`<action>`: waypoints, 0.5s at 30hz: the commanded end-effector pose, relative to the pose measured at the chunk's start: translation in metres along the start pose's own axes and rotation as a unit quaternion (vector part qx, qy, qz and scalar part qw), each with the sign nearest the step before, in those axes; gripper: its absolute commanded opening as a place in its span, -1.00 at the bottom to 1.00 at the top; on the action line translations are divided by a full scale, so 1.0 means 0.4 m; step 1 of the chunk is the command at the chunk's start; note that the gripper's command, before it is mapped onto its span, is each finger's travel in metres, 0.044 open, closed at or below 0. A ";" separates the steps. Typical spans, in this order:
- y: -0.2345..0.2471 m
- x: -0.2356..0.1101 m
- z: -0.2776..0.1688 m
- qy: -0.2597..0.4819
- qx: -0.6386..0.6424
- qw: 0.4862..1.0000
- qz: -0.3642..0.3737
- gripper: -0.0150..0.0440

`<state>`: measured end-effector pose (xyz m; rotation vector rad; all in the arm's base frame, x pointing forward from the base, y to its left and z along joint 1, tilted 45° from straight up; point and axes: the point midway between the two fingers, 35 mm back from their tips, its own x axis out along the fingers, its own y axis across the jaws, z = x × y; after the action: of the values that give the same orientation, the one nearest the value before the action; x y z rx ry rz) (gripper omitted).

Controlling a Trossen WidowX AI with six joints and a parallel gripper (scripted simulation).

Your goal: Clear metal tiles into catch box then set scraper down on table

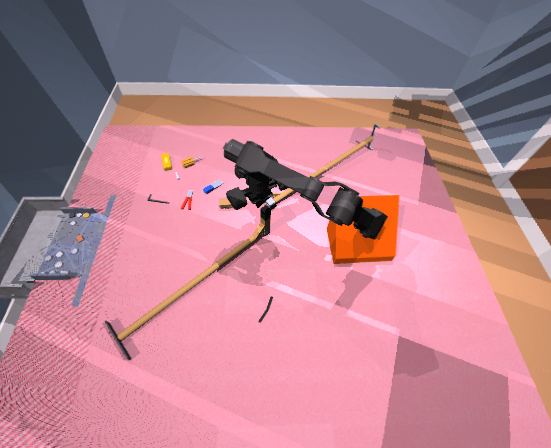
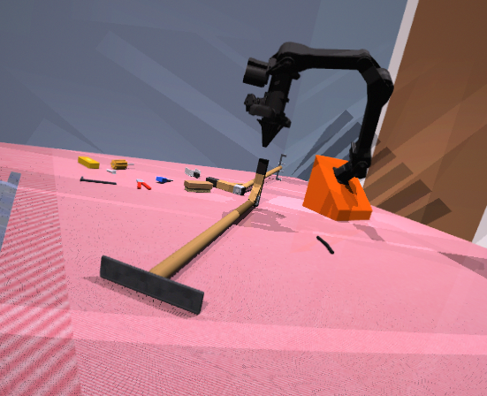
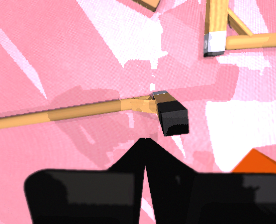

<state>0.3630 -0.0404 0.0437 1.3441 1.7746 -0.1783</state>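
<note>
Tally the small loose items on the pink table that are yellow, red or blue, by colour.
Yellow: 2, the block and the yellow-handled tool beside it
Red: 1, the pliers
Blue: 1, the small tool
Total: 4
</note>
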 end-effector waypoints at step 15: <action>0.203 0.006 -0.049 -0.034 -0.259 0.965 0.018 -0.49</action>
<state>0.4080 -0.0059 0.0744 1.0468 1.6390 0.1570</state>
